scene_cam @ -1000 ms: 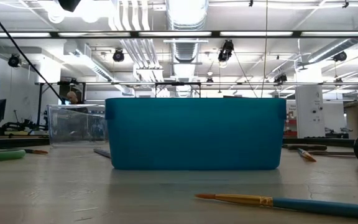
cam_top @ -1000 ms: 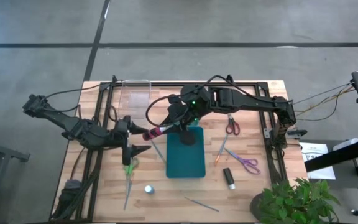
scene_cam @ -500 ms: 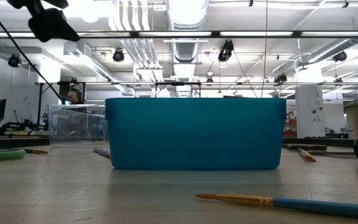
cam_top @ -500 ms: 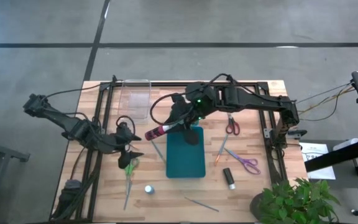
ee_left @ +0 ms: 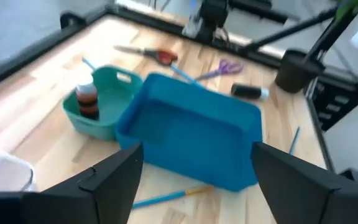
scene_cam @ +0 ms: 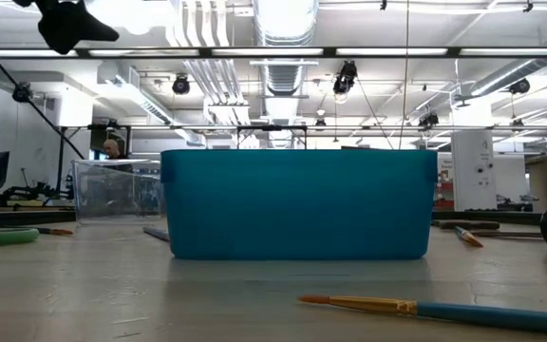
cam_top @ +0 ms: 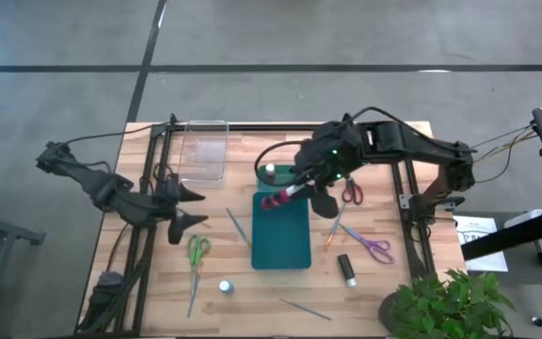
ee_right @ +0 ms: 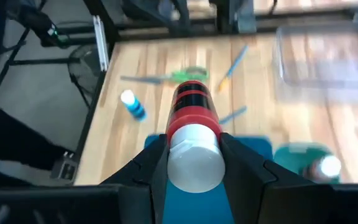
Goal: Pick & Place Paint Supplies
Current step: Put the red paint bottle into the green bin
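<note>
wooden table (cam_top: pixel 384 282): right gripper (cam_top: pixel 294 191) clamps red paint bottle (cam_top: pixel 278 197) above teal tray (cam_top: pixel 280 235), for dropping; left gripper (cam_top: pixel 188 207) spread, empty.

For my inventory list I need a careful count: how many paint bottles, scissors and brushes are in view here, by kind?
Paint bottles: 4 (red bottle in the right gripper, white-capped bottle, black bottle, blue bottle)
Scissors: 3 (green scissors, red scissors, purple scissors)
Paint brushes: 4
Total: 11

Bright overhead tube lights w/ glare; wrist views blurred.
</note>
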You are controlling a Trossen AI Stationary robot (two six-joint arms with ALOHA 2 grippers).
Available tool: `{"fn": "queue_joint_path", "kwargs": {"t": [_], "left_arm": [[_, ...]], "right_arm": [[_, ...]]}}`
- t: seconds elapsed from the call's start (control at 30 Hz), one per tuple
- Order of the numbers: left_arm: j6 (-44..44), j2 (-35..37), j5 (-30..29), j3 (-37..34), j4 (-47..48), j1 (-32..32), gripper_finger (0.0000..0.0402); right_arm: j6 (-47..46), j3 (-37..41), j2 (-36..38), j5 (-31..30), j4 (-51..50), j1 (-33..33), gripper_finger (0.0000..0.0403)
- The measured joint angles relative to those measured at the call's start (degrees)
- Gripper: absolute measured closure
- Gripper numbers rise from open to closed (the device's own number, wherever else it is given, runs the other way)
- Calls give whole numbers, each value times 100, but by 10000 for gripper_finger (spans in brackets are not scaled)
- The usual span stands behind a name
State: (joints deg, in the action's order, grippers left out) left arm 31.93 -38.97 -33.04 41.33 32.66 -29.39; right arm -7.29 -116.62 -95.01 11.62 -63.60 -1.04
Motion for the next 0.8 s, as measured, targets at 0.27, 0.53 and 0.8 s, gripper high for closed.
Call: {"fn": "queue_joint_path", "kwargs": {"t": [0.27, 0.53, 0.8], "left_arm": [[-830, 972, -488, -872, -1108, 2, 116], [-1269, 2089, -741, -1640, -1926, 9, 116], [-1780, 2332, -748, -1539, -1977, 9, 116]], "right_arm": [[-727, 0, 39, -467, -683, 47, 291], [-1211, 2, -226, -814, -1168, 515, 291], [-1166, 4, -538, -576, -1478, 1238, 291]]}}
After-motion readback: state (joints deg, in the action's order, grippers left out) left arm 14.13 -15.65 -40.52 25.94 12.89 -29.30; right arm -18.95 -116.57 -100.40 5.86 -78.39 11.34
